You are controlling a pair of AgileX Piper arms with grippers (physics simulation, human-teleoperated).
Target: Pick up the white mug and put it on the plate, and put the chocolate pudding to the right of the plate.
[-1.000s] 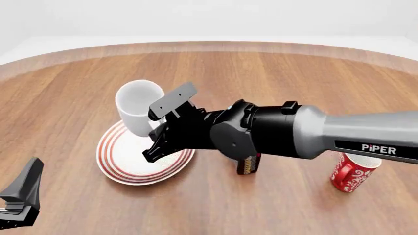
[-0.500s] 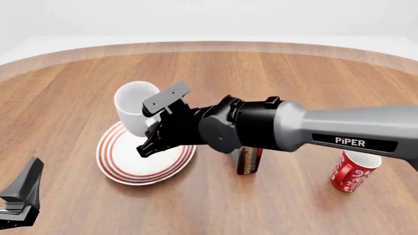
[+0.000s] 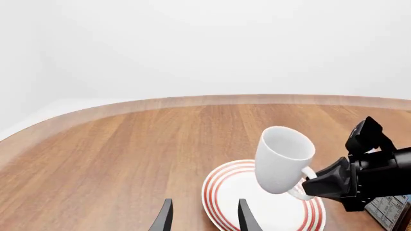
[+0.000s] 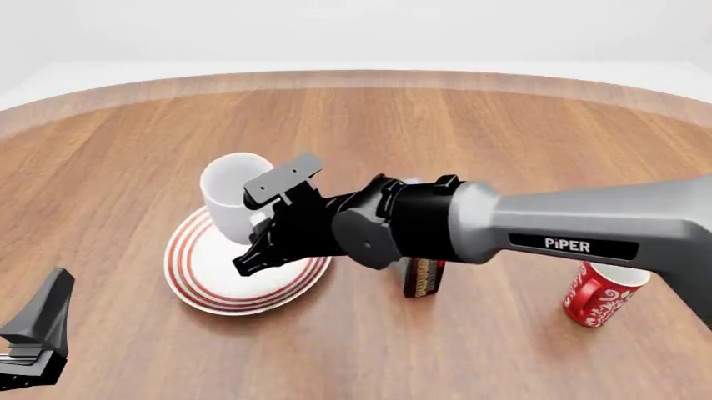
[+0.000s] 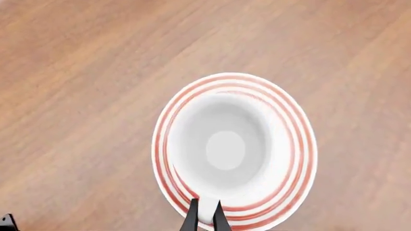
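Right claw (image 4: 265, 223): closed on the loop handle of the plain all-white ceramic mug (image 4: 237, 198), its two dark fingers pinched narrowly together with the handle between them, as the right wrist view confirms. The mug is carried clear of the surface, tilted, its open mouth turned up and away from the arm. It hangs over the far part of the round white plate with concentric red rings (image 4: 200, 279); in the left wrist view the mug (image 3: 281, 159) stands visibly above the plate (image 3: 222, 202), not touching it. From the right wrist camera the mug (image 5: 224, 144) is seen from directly over its mouth, covering most of the plate (image 5: 299, 159) beneath.

The plate lies flat on the round wooden desk (image 4: 468, 125), left of centre.

The narrow rectangular chocolate pudding carton (image 4: 423, 277) lies flat on the desk just to the right of the plate, largely hidden behind the right arm (only its dark brown and red lower end shows).

A small red mug with white swirls (image 4: 599, 293) stands further right, well apart from the plate.

Left claw (image 3: 201, 219): fingers parted, nothing between them, low at the near left of the desk.
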